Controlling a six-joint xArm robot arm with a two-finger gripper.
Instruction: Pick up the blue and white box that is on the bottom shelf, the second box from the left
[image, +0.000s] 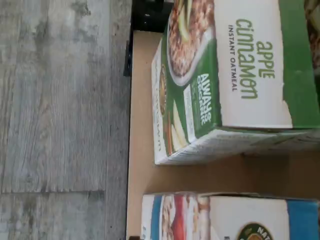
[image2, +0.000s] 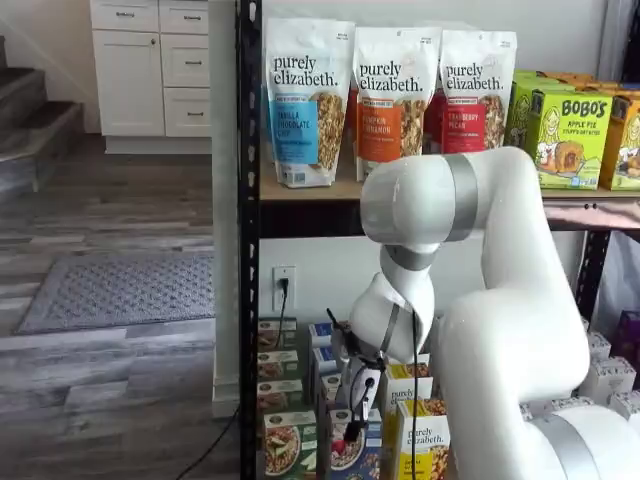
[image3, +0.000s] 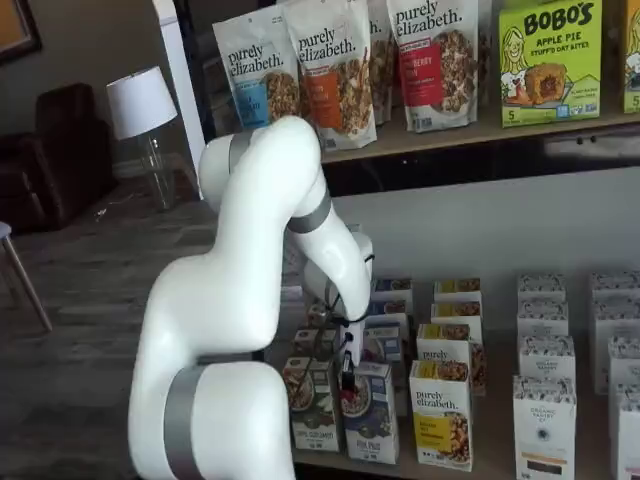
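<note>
Blue and white box (image3: 369, 411) sits under our bent arm; tool (image3: 347, 378) down beside it, grip state unclear.

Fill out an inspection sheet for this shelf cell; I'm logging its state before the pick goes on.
Surface: bottom shelf, tan board, carrying rows of cartons.
Job's things: blue and white box upright in the front row, directly beside the gripper.
Clutter: green carton beside it; yellow carton on its other side; granola bags on the shelf above.
Grippers: gripper is down beside the blue and white box; finger gap unclear.
Cables: black cable along the wrist; a cord at the wall outlet.
Surroundings: grey wood floor, rug, lamp.
</note>
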